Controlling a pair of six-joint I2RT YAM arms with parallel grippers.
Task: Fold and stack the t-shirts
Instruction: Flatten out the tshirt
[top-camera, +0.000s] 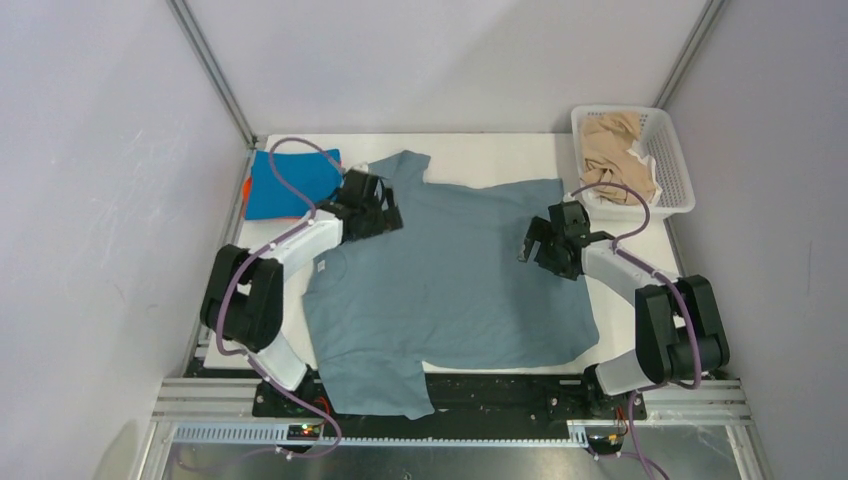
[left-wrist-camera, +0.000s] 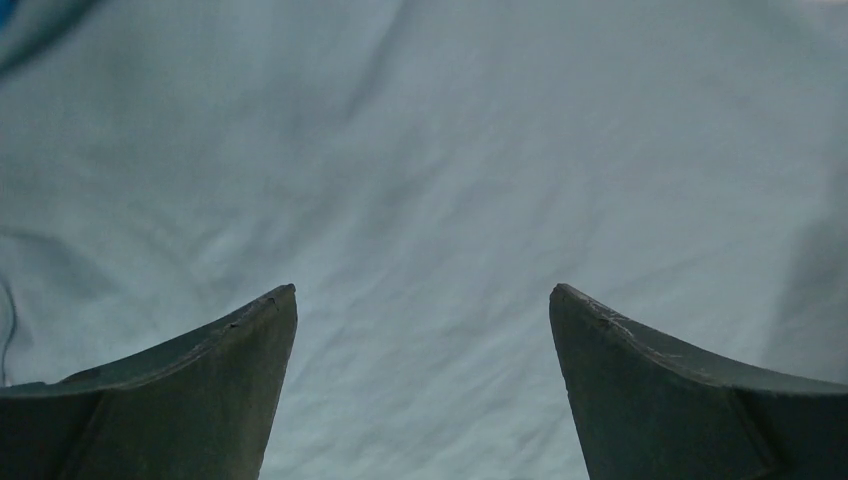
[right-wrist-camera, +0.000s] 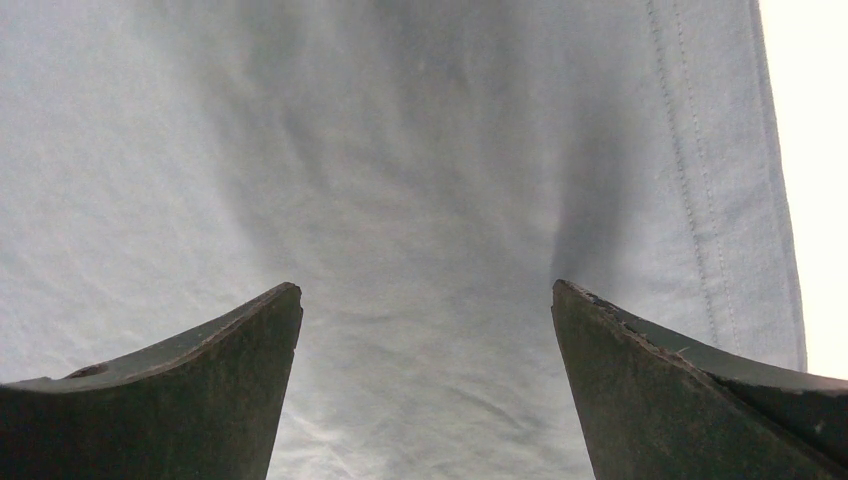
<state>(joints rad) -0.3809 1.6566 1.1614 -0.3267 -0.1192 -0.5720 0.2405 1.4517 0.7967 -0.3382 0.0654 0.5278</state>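
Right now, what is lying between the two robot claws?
Only the grey-blue t-shirt, spread flat, lies between the left gripper and the right gripper; nothing rests on it there. The top view shows this.

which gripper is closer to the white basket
Right. The right gripper hovers over the grey-blue t-shirt near the basket; the left gripper is across the shirt, by the bright blue t-shirt.

The grey-blue t-shirt (top-camera: 450, 280) under me is soft matt cloth, finely woven and lightly creased, with a double-stitched hem (right-wrist-camera: 700, 200). My fingers (left-wrist-camera: 200, 400) look like dark matt plastic, scuffed along the edges. The basket (top-camera: 683, 190) is white plastic lattice, holding crumpled beige cloth (top-camera: 610, 150). The table (top-camera: 480, 150) is smooth matt white.
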